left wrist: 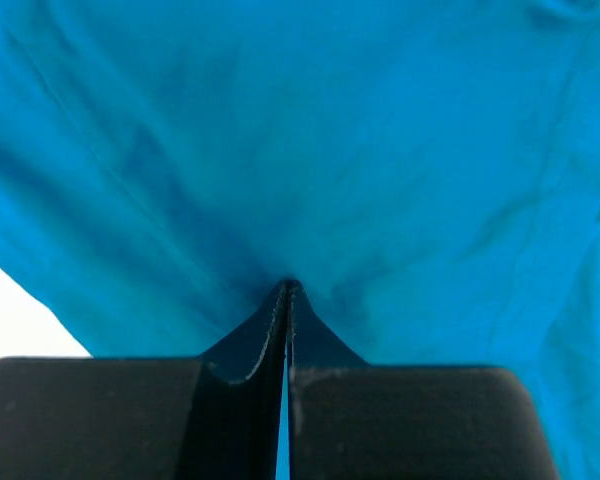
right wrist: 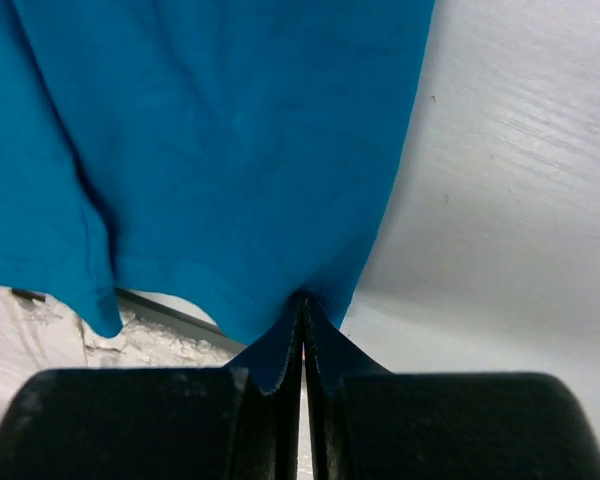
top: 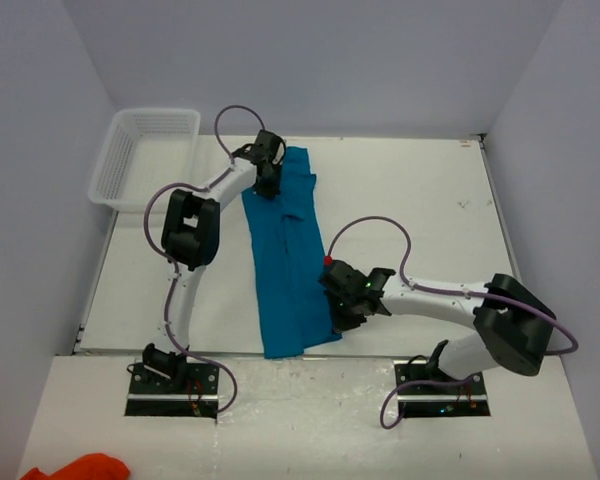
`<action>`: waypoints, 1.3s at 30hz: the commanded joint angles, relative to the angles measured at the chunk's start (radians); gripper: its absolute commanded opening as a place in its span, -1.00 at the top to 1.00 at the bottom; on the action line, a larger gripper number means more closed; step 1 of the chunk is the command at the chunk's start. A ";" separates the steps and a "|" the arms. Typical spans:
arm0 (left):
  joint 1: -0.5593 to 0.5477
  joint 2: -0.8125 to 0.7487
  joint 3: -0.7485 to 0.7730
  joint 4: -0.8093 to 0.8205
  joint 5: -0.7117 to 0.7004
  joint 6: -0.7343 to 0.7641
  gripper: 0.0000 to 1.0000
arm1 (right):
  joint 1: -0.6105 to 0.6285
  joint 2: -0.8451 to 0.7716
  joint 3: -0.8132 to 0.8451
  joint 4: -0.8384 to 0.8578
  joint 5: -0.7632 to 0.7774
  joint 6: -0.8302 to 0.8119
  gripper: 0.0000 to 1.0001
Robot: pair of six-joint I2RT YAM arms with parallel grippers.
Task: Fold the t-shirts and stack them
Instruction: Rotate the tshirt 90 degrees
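Left pincer (left wrist: 287, 292) and right pincer (right wrist: 302, 303) up close, each clenched on the teal t-shirt (top: 285, 260).
You had the left one gripping a tented fold at the shirt's far end and the right one gripping the hem corner at its near end. The shirt lay as a long strip down the middle of the table (top: 420, 200). To fold it well, I'd judge you should lift both ends together, keep the cloth taut and carry it level. Only the overhead view showed you the whole strip. Only the right wrist view showed the hem stitching and how little cloth that pincer held.
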 commanded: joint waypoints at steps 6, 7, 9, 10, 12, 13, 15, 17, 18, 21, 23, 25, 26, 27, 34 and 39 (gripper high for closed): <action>0.019 0.169 0.206 -0.004 0.034 0.027 1.00 | 0.055 0.126 0.023 0.066 -0.045 0.080 1.00; 0.020 0.179 0.223 -0.001 0.044 0.030 1.00 | 0.062 0.137 0.019 0.072 -0.050 0.084 1.00; 0.027 0.202 0.263 0.011 0.065 0.035 1.00 | 0.072 0.162 0.016 0.092 -0.065 0.097 1.00; 0.028 0.211 0.278 0.014 0.079 0.038 1.00 | 0.075 0.191 0.018 0.097 -0.067 0.098 1.00; 0.034 0.235 0.320 0.016 0.102 0.041 1.00 | 0.078 0.217 0.032 0.098 -0.067 0.103 1.00; 0.039 0.240 0.327 0.017 0.105 0.041 1.00 | 0.078 0.238 0.036 0.104 -0.070 0.103 1.00; 0.043 0.248 0.335 0.030 0.120 0.041 1.00 | 0.079 0.254 0.056 0.101 -0.061 0.098 1.00; 0.047 0.240 0.326 0.039 0.128 0.044 1.00 | 0.079 0.275 0.087 0.081 -0.039 0.091 1.00; 0.047 0.236 0.320 0.043 0.126 0.045 1.00 | 0.079 0.278 0.093 0.074 -0.030 0.088 1.00; 0.047 0.191 0.266 0.082 0.136 0.051 0.80 | 0.079 0.281 0.113 0.063 -0.007 0.075 1.00; 0.048 0.145 0.213 0.118 0.136 0.051 0.68 | 0.079 0.281 0.124 0.049 0.007 0.069 1.00; 0.048 0.121 0.194 0.129 0.133 0.051 0.52 | 0.079 0.275 0.122 0.048 0.013 0.069 1.00; 0.048 0.101 0.185 0.134 0.130 0.051 0.24 | 0.079 0.266 0.118 0.051 0.015 0.069 1.00; 0.047 0.091 0.185 0.134 0.130 0.051 0.15 | 0.079 0.263 0.116 0.052 0.019 0.071 1.00; 0.048 0.010 0.218 0.140 0.123 0.082 -0.19 | 0.079 0.257 0.113 0.083 0.071 0.031 1.00; 0.047 -0.120 0.226 0.198 0.128 0.105 -0.37 | 0.079 0.199 0.193 0.058 0.128 -0.020 1.00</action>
